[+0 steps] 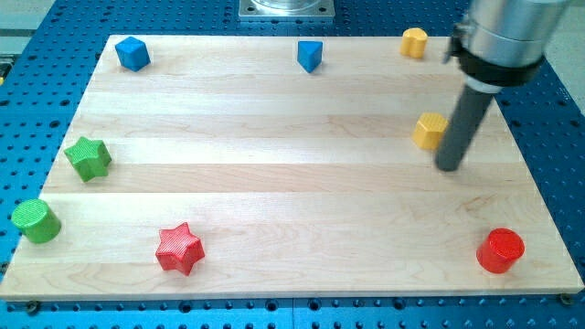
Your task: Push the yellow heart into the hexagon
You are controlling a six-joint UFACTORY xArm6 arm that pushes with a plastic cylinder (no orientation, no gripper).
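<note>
The yellow heart (414, 42) sits at the top right edge of the wooden board. The yellow hexagon (429, 131) lies below it, at the right side of the board. My tip (449, 167) rests on the board just right of and slightly below the hexagon; the rod stands right against the hexagon's right side, and I cannot tell whether they touch. The tip is well below the heart and apart from it.
A blue cube (132, 53) sits top left and a blue triangle (310, 56) top middle. A green star (88, 157) and a green cylinder (35, 221) are at the left edge. A red star (178, 248) is bottom left and a red cylinder (500, 250) bottom right.
</note>
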